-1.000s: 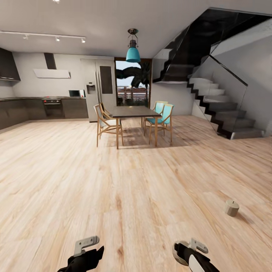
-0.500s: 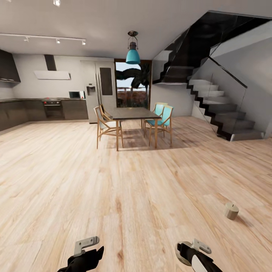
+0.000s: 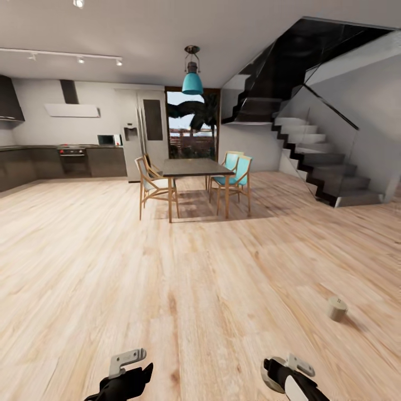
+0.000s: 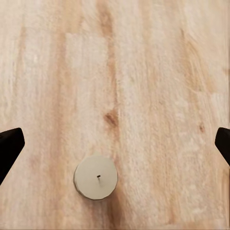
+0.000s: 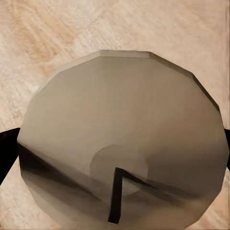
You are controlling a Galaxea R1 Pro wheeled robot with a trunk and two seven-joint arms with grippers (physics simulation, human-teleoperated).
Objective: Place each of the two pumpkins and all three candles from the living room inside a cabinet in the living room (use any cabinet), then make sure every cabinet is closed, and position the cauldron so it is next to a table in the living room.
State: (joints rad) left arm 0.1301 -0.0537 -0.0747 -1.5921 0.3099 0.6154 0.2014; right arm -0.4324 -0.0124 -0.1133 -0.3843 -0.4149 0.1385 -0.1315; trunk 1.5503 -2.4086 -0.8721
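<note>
A beige candle stands upright on the light plank floor, ahead of me to the right. My right gripper sits at the lower edge of the head view, shut on another candle that spans the gap between its dark fingertips. My left gripper hangs open over the floor. In the left wrist view a candle stands on the planks below it, seen from above, between the wide-apart fingertips and nearer one of them. Pumpkins, cabinet and cauldron are out of view.
A dark dining table with wooden and teal chairs stands across the room under a teal lamp. Dark kitchen cabinets line the far left wall. A black staircase rises at the right. Open floor lies between.
The whole picture has slid a little left, so the camera has turned right. Both arms hold the same pose and the right gripper still holds its candle.
</note>
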